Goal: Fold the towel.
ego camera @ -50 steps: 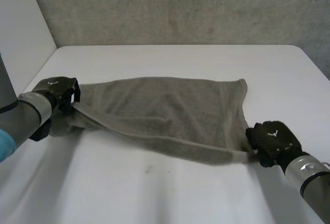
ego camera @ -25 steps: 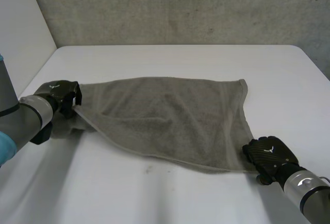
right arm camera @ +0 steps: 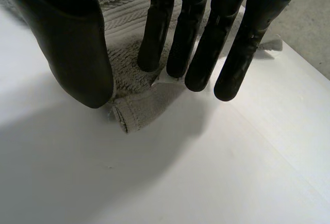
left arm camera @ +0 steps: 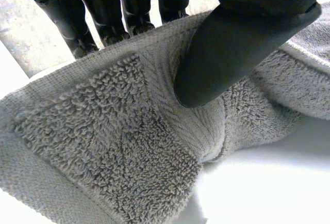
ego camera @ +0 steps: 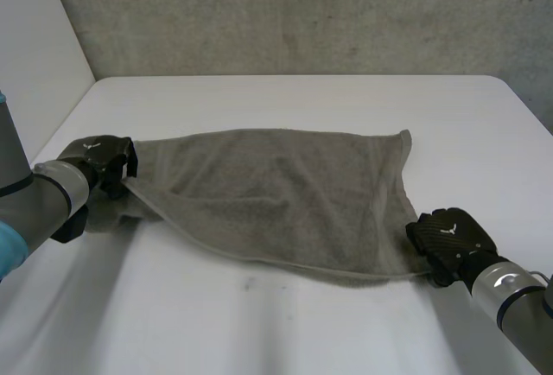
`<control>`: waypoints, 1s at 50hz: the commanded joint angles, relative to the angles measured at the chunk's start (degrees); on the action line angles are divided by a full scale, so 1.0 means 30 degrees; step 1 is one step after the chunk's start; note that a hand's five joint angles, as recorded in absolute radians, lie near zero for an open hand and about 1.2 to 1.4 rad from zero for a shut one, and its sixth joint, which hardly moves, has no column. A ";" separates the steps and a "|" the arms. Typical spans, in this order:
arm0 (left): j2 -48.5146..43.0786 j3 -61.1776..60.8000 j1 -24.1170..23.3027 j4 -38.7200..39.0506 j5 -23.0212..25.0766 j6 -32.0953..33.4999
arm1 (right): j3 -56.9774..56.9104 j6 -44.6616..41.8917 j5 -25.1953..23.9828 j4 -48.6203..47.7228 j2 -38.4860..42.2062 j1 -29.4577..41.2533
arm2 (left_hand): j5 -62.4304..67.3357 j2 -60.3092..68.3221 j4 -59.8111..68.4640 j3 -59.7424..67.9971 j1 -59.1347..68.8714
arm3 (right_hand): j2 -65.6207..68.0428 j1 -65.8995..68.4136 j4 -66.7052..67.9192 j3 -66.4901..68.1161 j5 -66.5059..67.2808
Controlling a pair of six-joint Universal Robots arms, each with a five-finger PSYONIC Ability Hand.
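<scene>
A grey towel [ego camera: 276, 193] lies spread across the white table [ego camera: 302, 332], its far edge straight and its near edge slanting towards the right. My left hand [ego camera: 99, 157] is at the towel's left corner. In the left wrist view its thumb [left arm camera: 232, 43] presses the towel [left arm camera: 103, 146] against the fingers [left arm camera: 134, 2] behind it. My right hand [ego camera: 449, 238] is at the near right corner. In the right wrist view its fingers [right arm camera: 201, 53] are nearly straight and stand apart from the thumb [right arm camera: 77, 43]. The rolled towel corner [right arm camera: 142, 111] lies on the table at their tips, unpinched.
A grey wall [ego camera: 302, 12] runs behind the table's far edge. Bare table surface stretches in front of the towel and beyond it. My left forearm [ego camera: 39, 198] lies along the table's left side.
My right hand dropped towards the table's near edge, then came back a little. The towel's near right corner went from lifted to lying on the table. The left hand hardly moved.
</scene>
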 commanded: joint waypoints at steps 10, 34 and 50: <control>0.0000 -0.0060 0.0005 -0.0059 -0.0038 -0.0010 | -0.0723 0.0292 0.0120 0.0481 0.0379 -0.0113 | 0.3733 0.3428 0.3412 0.3450 0.4086 | 1.0435 1.0429 1.0444 1.0452 1.0651; 0.9749 -0.1555 -0.0142 -0.5096 0.1452 0.0895 | -1.2139 0.3050 -0.3980 1.4768 -1.0204 -0.4798 | 0.3733 0.3428 0.3412 0.3450 0.4086 | 1.0435 1.0429 1.0445 1.0452 1.0651; 0.3528 -0.0944 0.0008 -0.5685 0.2160 0.4324 | -1.4729 -0.1844 -0.2667 1.9000 -0.2210 -0.3431 | 0.3733 0.3428 0.3412 0.3450 0.4086 | 1.0435 1.0429 1.0445 1.0452 1.0651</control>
